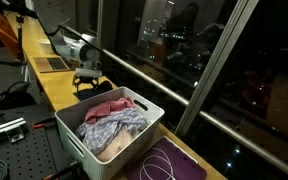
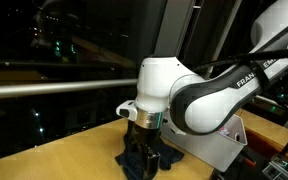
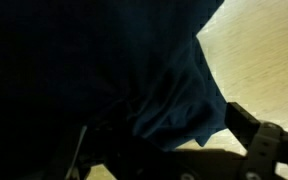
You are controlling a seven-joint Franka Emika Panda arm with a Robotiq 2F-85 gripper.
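A dark blue cloth point(image 2: 142, 166) lies bunched on the wooden counter point(image 2: 54, 155) that runs along the window, just beyond the far end of a white basket point(image 1: 72, 140). In the wrist view the cloth point(image 3: 124, 70) fills most of the picture, with bare wood point(image 3: 269, 45) showing at the upper right. The gripper point(image 2: 144, 152) stands right on top of the cloth, pointing straight down, its jaws spread wide and their tips sunk into the folds; one dark finger point(image 3: 256, 142) shows low at the right of the wrist view, its tip at the fabric's edge. Nothing is lifted, and the cloth rests on the wood. Above the gripper the white wrist point(image 2: 164, 90) sits upright, and the forearm bends away to the side and upward in an exterior view. In an exterior view the arm point(image 1: 72, 48) reaches out low over the counter from the far end. The basket holds pink, grey and beige clothes point(image 1: 112, 118). A metal rail point(image 2: 44, 88) crosses the dark window behind.
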